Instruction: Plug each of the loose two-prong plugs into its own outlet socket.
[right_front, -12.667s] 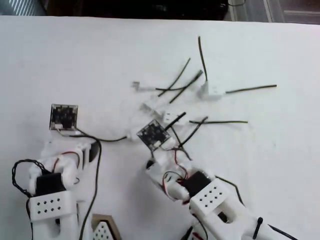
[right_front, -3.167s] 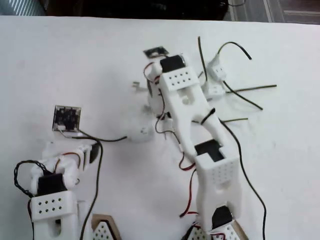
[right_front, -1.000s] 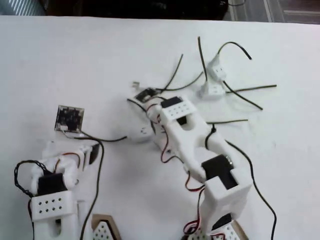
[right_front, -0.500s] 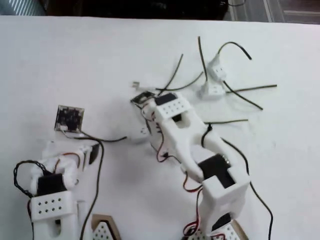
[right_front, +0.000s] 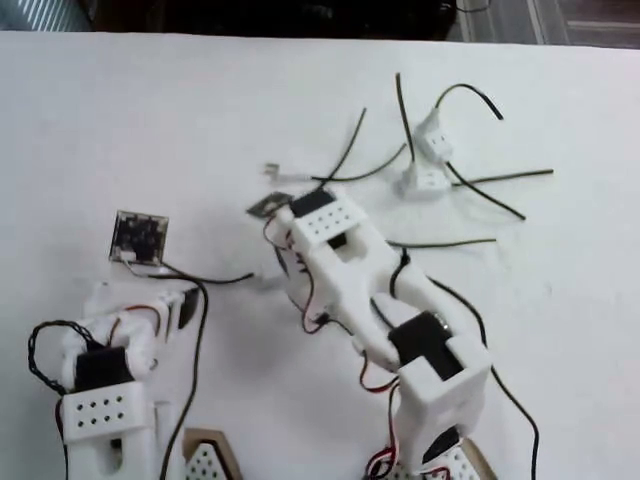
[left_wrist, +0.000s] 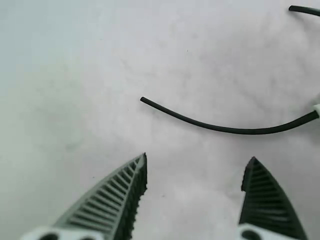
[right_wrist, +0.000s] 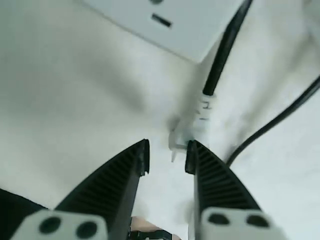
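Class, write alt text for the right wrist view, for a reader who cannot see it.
The slightly open right gripper hangs over a white two-prong plug on a black cord. Just beyond lies a white outlet socket on the white table.

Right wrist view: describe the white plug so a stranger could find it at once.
Find the slotted white outlet block. Beside its corner a black cord runs to the white plug, just past the tips of the right tool. It alone has a white body with prongs; the neighbouring cord is bare black.
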